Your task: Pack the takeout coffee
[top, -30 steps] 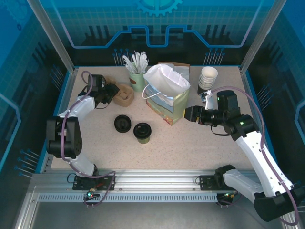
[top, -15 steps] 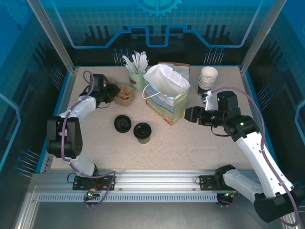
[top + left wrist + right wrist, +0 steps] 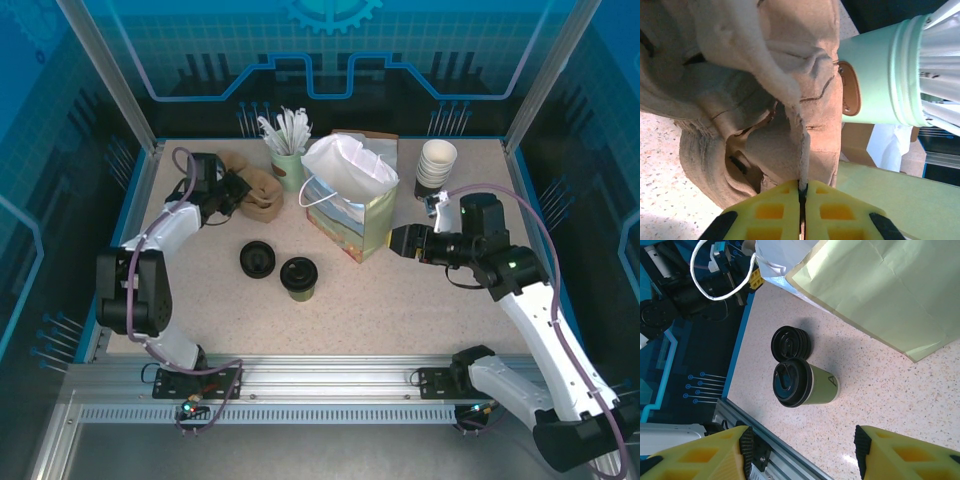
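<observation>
Nearest me, roughly mid-bench, the takeout coffee stands upright w/ its black lid on, olive sides showing in the right wrist view. It sits on the speckled top, free of both arms. A loose black lid lies flat just beside it, to its left and a touch farther back. I can't tell if the two touch.

Next out, on the right, my right fingers hang apart w/ nothing between them, the yellow pads spread wide at the bottom of the wrist view. They point left toward the paper bag, close to its right side but not on it. The coffee is well apart from them, down-left across the bench.

The bag stands upright beyond the coffee, pale green, white paper puffing out of its open mouth, white cord handle hanging on the left side.

Farther back on the left, my left fingers are closed tight on a thin edge of the brown pulp carrier (the flap is pinched right in the seam between the pads). The carrier sits left of the bag.

Just past it stands a light green cup full of white stirrers, close beside the carrier. At the far right, a stack of white cups stands near the back edge.
</observation>
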